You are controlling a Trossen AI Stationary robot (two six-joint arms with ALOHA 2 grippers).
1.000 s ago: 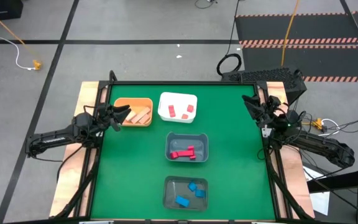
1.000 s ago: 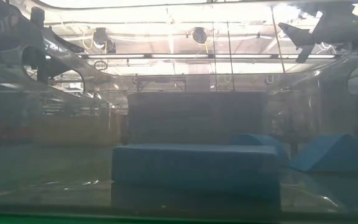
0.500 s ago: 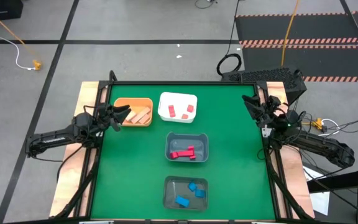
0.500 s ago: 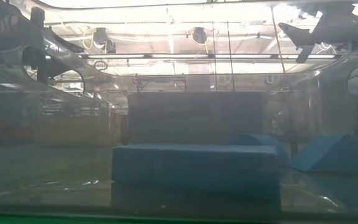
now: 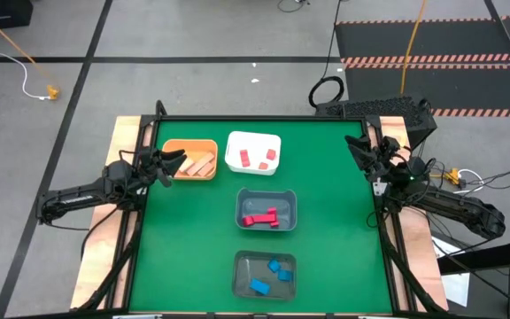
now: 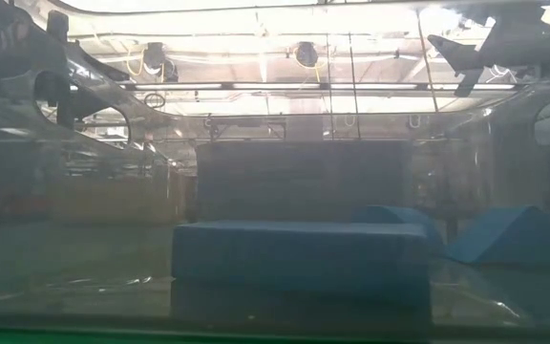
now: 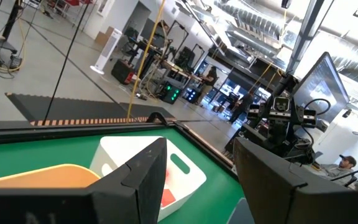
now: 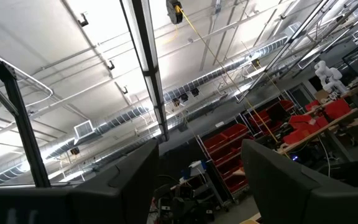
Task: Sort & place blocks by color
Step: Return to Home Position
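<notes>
— Well, what do we record, starting with the desk?
— We find no loose piece on its green top. Four bins stand on it: the orange bin and the white bin side by side at the far end, the middle grey bin at the centre, and the near grey bin by the front edge.
— And the arms?
— Both lie along the desk's sides. The left pincer hangs just beside the orange bin, fingers half open, holding nothing. The right pincer sits at the opposite edge, well apart from every bin, likewise half open and empty.
— The blocks?
— All binned, as far as we can see: tan blocks in the orange bin, pink-red blocks in the white, red blocks in the middle grey, blue blocks in the near grey. We judge the sorting complete; only parking the arms is left.
</notes>
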